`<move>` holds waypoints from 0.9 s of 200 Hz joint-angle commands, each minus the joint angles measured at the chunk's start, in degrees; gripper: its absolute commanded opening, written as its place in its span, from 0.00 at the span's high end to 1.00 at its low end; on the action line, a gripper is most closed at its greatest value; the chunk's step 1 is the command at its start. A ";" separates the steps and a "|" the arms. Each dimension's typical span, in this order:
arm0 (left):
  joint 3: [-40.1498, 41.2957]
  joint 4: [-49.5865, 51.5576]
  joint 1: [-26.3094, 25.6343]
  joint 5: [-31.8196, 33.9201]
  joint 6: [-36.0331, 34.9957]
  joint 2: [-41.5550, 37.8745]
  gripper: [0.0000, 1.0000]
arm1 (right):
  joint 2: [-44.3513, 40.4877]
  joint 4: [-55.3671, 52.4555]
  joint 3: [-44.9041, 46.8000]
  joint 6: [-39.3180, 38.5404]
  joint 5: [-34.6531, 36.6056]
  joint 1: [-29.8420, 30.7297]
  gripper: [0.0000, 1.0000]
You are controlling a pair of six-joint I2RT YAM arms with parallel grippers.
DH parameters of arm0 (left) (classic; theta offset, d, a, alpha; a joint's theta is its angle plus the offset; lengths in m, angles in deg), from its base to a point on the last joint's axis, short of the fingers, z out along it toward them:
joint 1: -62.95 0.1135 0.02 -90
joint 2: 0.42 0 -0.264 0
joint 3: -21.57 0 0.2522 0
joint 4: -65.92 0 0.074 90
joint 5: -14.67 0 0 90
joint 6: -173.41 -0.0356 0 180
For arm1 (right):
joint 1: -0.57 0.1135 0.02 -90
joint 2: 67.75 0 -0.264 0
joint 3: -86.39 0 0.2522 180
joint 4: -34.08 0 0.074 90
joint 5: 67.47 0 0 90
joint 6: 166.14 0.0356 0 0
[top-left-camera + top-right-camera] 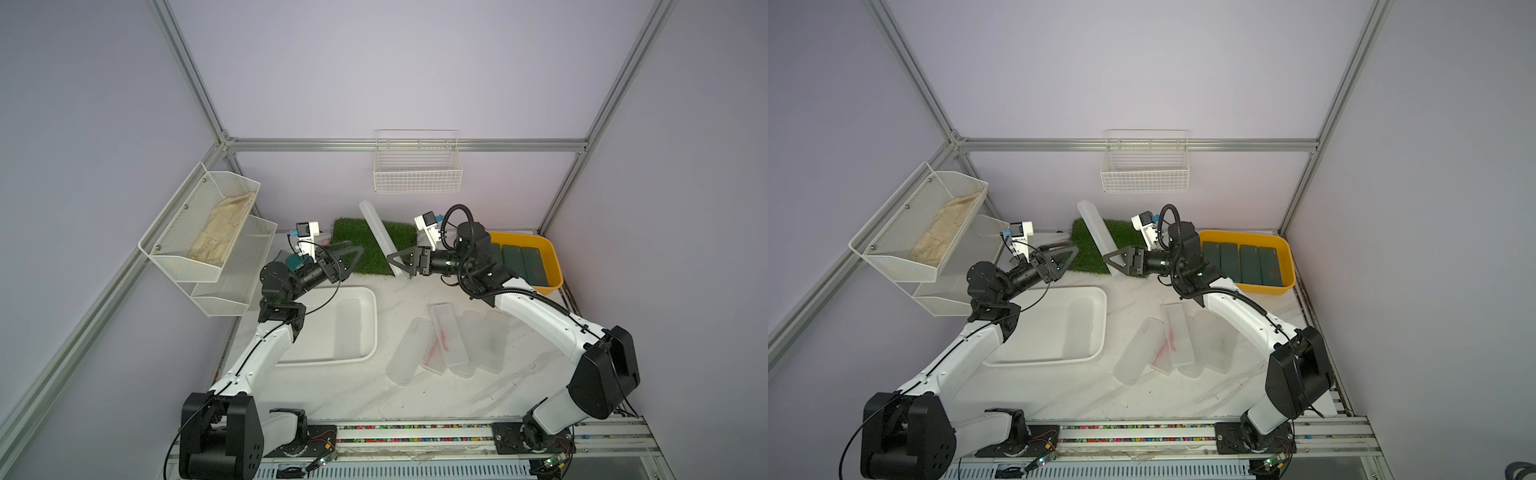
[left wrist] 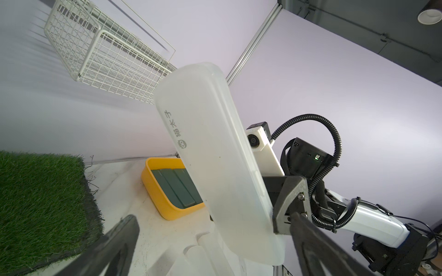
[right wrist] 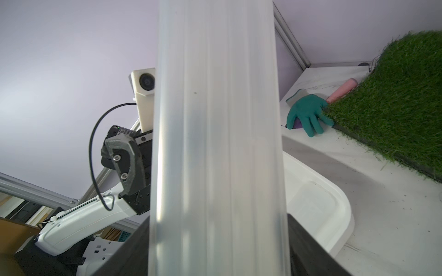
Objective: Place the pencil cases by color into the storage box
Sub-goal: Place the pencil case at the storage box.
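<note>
Four dark green cases (image 1: 523,264) lie side by side in the yellow box (image 1: 555,266); judge that colour done.

Step in hand: the frosted ones. Your right gripper (image 1: 400,266) is clamped across the lower end of one frosted case (image 1: 376,226), which stands raised and tilted over the near edge of the grass mat (image 1: 357,245). Your left gripper (image 1: 352,258) faces it with jaws spread wide, empty, near the case but apart from it. Reads as a hand-over set-up.

Next move, as judged: bring the left jaws around the case's middle, close, then release the right, and carry it to the white box (image 1: 375,324) below the left arm. One frosted case appears to lie there already. The smooth plastic may slip, so grip squarely.

Several more frosted cases (image 1: 449,340) lie fanned and overlapping on the white marbled table (image 1: 374,395).

Room: pale lilac walls, aluminium framing, a wire basket (image 1: 417,166) on the back wall, mesh shelves (image 1: 199,224) on the left wall. A teal glove (image 3: 307,114) lies beside the mat.
</note>
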 commanded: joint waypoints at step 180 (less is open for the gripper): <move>-15.23 -34.15 -9.25 3.51 16.87 18.93 0.00 | -3.01 4.23 -2.26 -0.03 -0.49 1.60 0.51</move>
